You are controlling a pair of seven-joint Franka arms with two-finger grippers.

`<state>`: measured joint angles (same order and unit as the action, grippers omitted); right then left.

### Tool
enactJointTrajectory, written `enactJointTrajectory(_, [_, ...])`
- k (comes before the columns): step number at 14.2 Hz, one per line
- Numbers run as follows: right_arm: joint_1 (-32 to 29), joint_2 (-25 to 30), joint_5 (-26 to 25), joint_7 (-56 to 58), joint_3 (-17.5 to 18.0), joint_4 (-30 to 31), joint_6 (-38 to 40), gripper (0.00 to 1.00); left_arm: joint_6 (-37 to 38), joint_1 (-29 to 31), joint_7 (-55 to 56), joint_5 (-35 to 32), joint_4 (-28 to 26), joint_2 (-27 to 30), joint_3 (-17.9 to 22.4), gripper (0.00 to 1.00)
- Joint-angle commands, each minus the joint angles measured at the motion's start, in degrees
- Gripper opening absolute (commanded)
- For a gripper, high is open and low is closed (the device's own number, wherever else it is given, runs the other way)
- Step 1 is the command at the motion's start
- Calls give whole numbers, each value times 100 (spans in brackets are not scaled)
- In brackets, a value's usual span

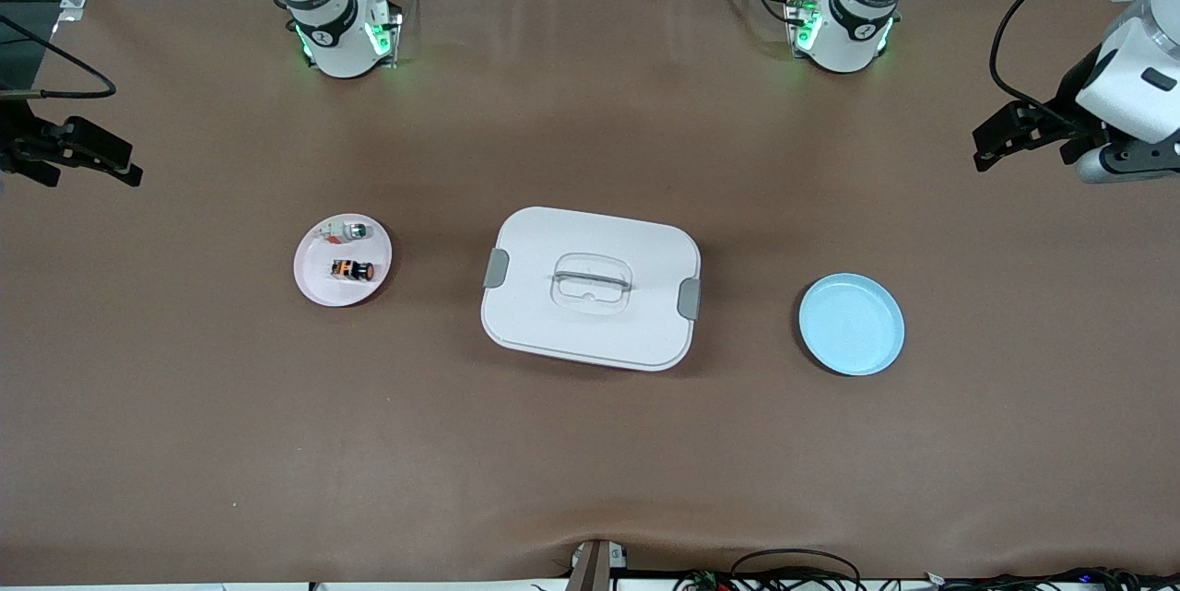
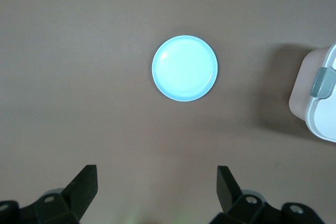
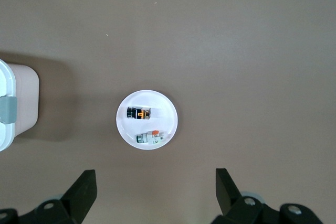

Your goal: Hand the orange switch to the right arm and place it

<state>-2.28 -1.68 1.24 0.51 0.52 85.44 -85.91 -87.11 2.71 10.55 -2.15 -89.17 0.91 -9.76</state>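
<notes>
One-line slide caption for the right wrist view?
Open right gripper high over a small white plate holding the orange switch.

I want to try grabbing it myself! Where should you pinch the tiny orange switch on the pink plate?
Probably from straight above, fingers across its short width at the middle. The orange switch lies on its side on the pink plate, apart from the white part, so its long flanks look free.

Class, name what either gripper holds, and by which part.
Nothing is held: left gripper and right gripper are both open; the orange switch lies on its plate.
</notes>
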Motion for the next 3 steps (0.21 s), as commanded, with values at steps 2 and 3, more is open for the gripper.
enactJointTrajectory(2, [-35, 185, 78, -51, 0, 210, -189, 100, 159, 11, -88, 83, 101, -21, 36, 100])
enactJointTrajectory(3, [-44, 185, 87, -59, 0, 210, -215, 100, 159, 2, -88, 83, 101, -21, 36, 100])
